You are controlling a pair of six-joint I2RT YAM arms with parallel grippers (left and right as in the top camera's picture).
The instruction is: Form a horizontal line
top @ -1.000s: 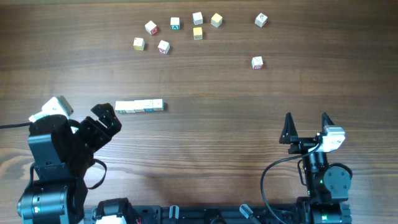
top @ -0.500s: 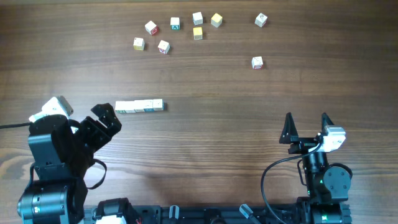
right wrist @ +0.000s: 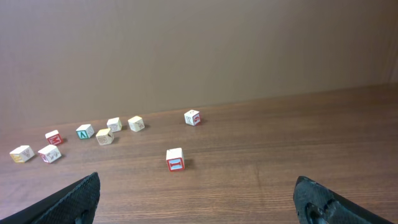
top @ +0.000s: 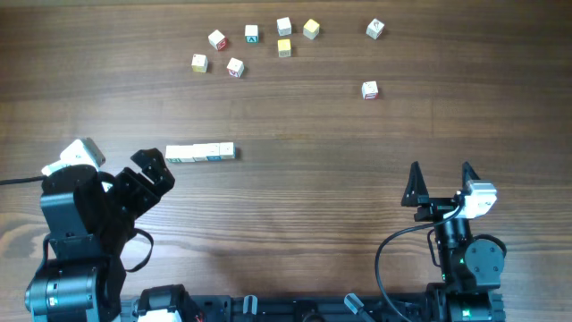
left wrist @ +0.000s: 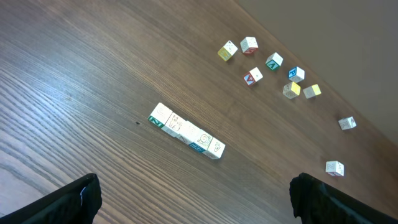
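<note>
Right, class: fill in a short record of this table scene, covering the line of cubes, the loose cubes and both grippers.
horizontal line: about five white cubes, touching edge to edge, on the table
loose cubes: nine, scattered on the far side, none touching the line
left gripper: open, empty, just short of the line's left end
right gripper: open, empty, clear of every cube

Dark wood-grain table point(top: 313, 197), straight row of small white cubes point(top: 200, 153) at nine o'clock, loose white and yellow cubes point(top: 252, 34) scattered eleven to one, one white cube point(top: 369, 89) toward two.
</note>
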